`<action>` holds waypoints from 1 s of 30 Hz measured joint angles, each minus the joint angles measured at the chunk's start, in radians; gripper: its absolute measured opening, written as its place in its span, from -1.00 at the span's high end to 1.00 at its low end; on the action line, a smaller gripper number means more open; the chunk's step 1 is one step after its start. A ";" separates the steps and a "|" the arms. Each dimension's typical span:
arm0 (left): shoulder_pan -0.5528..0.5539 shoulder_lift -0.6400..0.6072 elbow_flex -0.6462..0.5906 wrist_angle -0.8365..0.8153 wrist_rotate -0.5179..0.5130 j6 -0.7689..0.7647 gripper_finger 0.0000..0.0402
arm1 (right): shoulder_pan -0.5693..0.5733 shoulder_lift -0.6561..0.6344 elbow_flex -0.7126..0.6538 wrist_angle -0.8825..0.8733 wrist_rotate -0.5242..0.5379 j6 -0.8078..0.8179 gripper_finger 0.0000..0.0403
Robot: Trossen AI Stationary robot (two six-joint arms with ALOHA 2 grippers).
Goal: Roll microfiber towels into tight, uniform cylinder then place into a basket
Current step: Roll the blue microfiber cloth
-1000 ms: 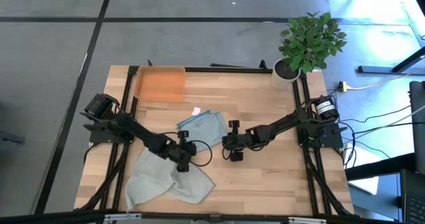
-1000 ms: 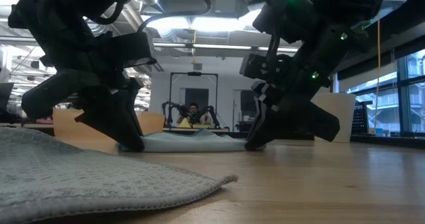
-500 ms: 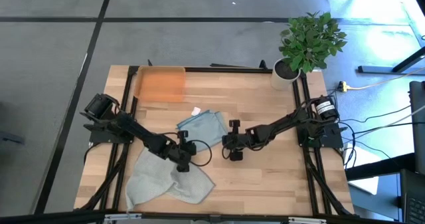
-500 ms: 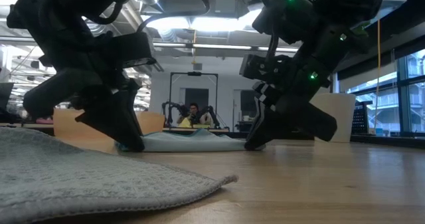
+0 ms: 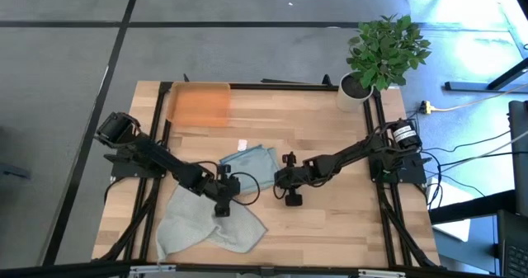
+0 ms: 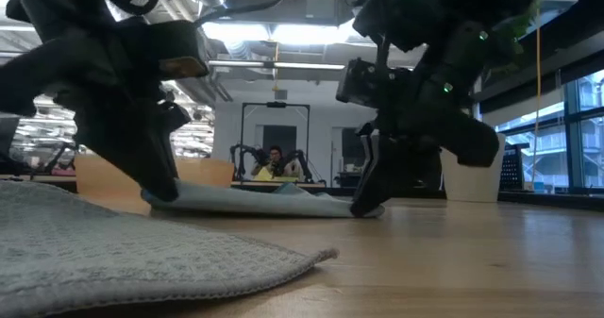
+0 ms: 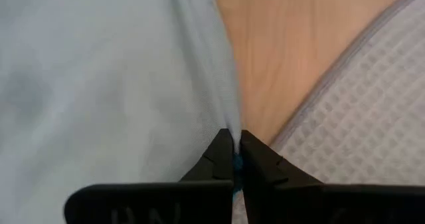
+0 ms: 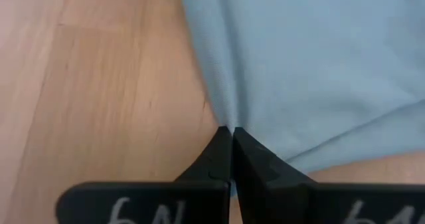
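Teal towel pinched tight at both near corners, left end effector and right end effector, so I'd guess it's being tensioned flat for rolling.

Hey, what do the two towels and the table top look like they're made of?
Teal-blue towel: a thin, smooth, fine-knit cloth, likely microfiber; it folds into soft creases where the right pincer and left pincer pinch it.
Grey-green towel: thicker, with a waffle-like grid texture and a stitched edge.
Table: light wood planks with visible grain, matte; possibly laminate.
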 joint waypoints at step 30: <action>0.102 -0.035 0.108 -0.282 0.237 -0.100 1.00 | -0.182 0.001 0.188 -0.216 -0.437 0.120 0.98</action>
